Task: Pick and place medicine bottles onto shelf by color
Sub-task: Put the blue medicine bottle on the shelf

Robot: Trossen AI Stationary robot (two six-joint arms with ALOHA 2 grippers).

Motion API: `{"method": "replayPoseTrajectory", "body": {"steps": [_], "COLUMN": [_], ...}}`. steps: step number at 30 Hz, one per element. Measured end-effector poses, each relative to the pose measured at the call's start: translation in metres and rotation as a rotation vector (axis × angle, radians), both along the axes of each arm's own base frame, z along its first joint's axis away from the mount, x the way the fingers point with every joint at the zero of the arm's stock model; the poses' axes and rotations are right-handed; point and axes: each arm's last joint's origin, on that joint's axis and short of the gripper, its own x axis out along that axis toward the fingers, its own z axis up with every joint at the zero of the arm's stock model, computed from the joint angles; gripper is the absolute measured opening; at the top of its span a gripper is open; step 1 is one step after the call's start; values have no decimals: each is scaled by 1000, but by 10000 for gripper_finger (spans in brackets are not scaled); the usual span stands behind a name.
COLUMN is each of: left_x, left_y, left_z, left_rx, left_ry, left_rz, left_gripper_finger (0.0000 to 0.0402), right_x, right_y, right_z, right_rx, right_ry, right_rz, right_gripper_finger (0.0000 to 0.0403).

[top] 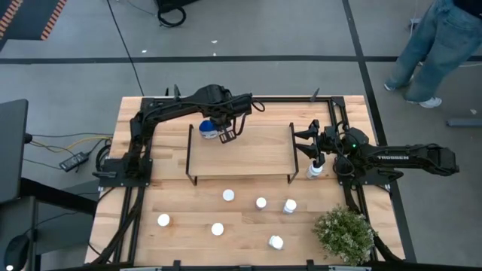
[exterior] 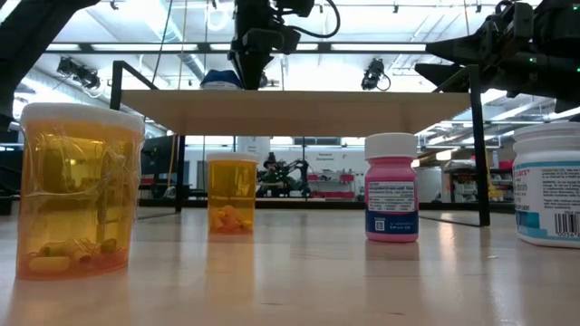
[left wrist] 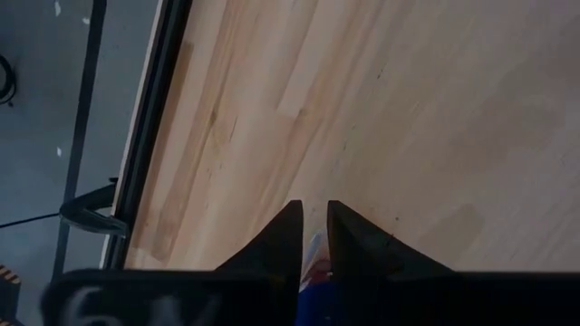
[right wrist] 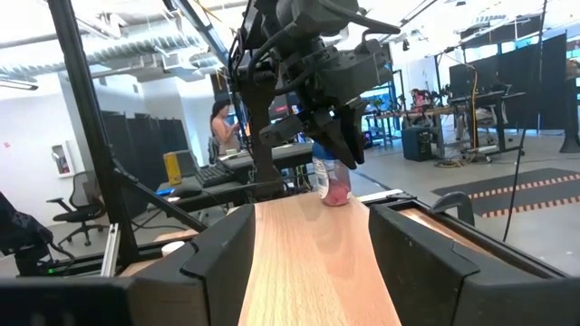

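Note:
My left gripper point(top: 225, 135) is over the far-left part of the light-wood shelf point(top: 256, 154), nearly shut beside a small medicine bottle point(right wrist: 332, 184) with a blue-and-white label and a pinkish lower body. The bottle also shows in the low view point(exterior: 222, 79). My right gripper point(top: 303, 143) is open and empty at the shelf's right end, pointing along the shelf board point(right wrist: 308, 254). Several white-capped bottles point(top: 261, 202) stand on the table in front of the shelf. My left gripper holds nothing between its two fingers, coming from above and pointing down. A strip of the bottle shows in the narrow gap between the fingers point(left wrist: 314, 261). The bottle is upright, its base on the shelf top.
A white bottle point(top: 315, 170) stands on the table under my right arm. A bushy green plant point(top: 345, 233) is at the near right corner. In the low view, two orange bottles point(exterior: 77, 190), a pink one point(exterior: 391, 190) and a white one point(exterior: 548, 186) stand close. A person point(top: 437, 45) is beyond the table.

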Motion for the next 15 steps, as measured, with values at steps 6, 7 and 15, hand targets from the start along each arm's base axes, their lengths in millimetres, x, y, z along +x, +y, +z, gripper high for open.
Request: {"method": "replayPoseTrajectory", "body": {"steps": [6, 7, 15], "left_x": [1, 1, 0], "left_y": [-2, -2, -2], "left_z": [0, 0, 1], "left_rx": [0, 0, -4], "left_ry": [0, 0, -5], "left_rz": [-5, -6, -3], "left_gripper_finger": [64, 64, 56], "right_x": [0, 0, 0], "right_y": [0, 0, 0], "right_z": [0, 0, 0], "right_rx": [0, 0, 0], "right_ry": [0, 0, 0], "right_rz": [0, 0, 0], "right_gripper_finger": [225, 225, 225]}}
